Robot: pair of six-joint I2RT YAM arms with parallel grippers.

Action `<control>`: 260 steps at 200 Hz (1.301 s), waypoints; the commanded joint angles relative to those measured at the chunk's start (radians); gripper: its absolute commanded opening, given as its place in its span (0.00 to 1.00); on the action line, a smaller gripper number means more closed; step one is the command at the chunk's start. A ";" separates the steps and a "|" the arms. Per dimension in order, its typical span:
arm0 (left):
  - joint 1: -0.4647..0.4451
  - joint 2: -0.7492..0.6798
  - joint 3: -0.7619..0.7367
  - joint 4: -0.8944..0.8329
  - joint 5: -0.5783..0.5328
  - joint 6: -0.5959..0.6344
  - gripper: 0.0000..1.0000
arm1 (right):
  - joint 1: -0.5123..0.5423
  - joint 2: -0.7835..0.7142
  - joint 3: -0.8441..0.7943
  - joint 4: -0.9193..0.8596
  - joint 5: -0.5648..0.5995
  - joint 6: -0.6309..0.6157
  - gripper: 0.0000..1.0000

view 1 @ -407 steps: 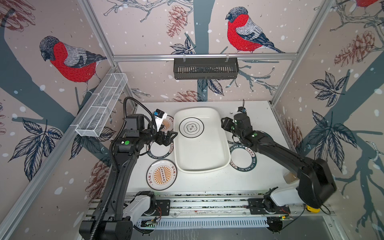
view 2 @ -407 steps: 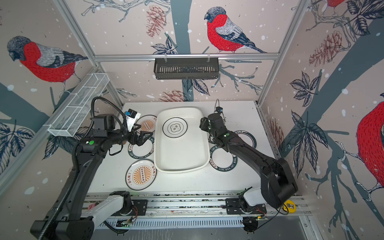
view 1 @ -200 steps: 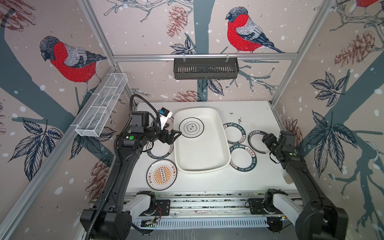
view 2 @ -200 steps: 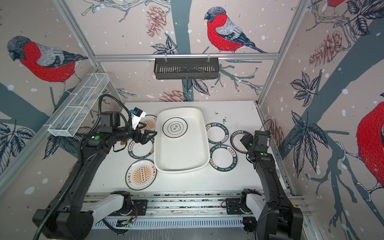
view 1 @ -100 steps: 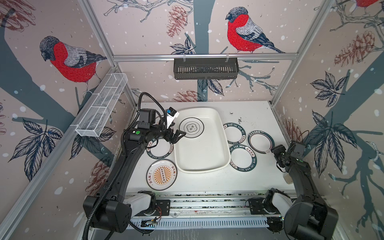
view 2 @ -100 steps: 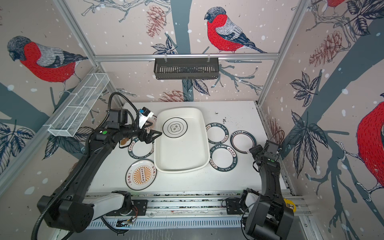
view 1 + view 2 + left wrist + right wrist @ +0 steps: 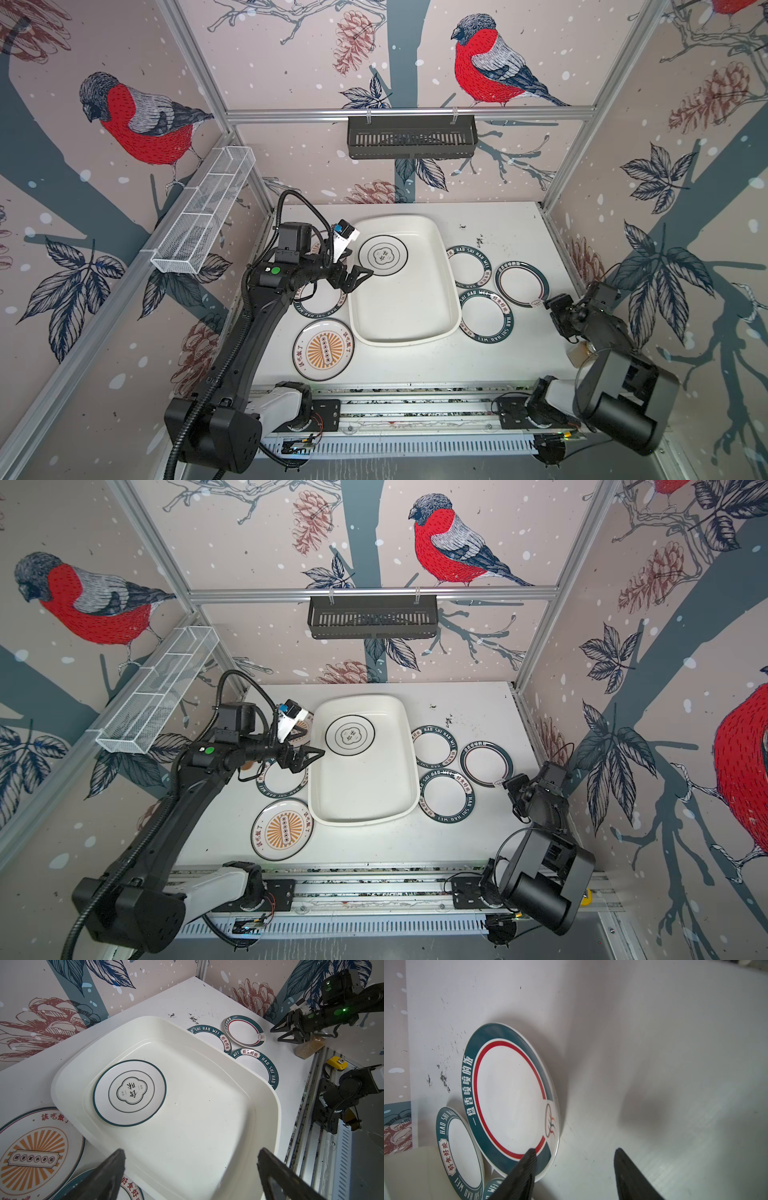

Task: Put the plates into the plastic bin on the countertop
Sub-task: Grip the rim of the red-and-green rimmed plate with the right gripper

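The white plastic bin (image 7: 401, 307) (image 7: 361, 787) lies mid-countertop (image 7: 415, 361) with a black-ringed plate (image 7: 383, 254) (image 7: 129, 1093) in its far end. My left gripper (image 7: 357, 278) (image 7: 191, 1153) hangs open over the bin's left rim, holding nothing. Right of the bin lie two green-rimmed plates (image 7: 468, 266) (image 7: 486, 316) and a red-ringed plate (image 7: 521, 284) (image 7: 508, 1101). My right gripper (image 7: 555, 305) (image 7: 574, 1150) stands open by that plate's edge, one fingertip (image 7: 527, 1165) over its rim. Left of the bin lie a green-rimmed plate (image 7: 320, 301) and an orange sunburst plate (image 7: 324, 350); another is mostly hidden behind my left wrist.
A black slotted rack (image 7: 411, 137) hangs on the back wall and a white wire basket (image 7: 203, 216) on the left wall. Dirt specks (image 7: 478, 239) mark the far counter. The walls stand close on three sides; the arms' rail (image 7: 415, 399) runs along the front.
My right arm has drawn back from the bin's far right corner to the counter's right side, its jaws narrowing a little. My left gripper has moved right, out over the bin's rim.
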 commanded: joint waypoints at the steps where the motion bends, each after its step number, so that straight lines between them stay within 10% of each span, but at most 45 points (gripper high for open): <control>1: -0.003 -0.018 -0.016 0.041 0.029 0.018 0.98 | -0.027 0.054 0.013 0.067 -0.079 -0.039 0.59; 260: -0.011 -0.021 -0.025 0.067 0.052 -0.011 0.99 | -0.057 0.360 -0.048 0.389 -0.338 0.001 0.26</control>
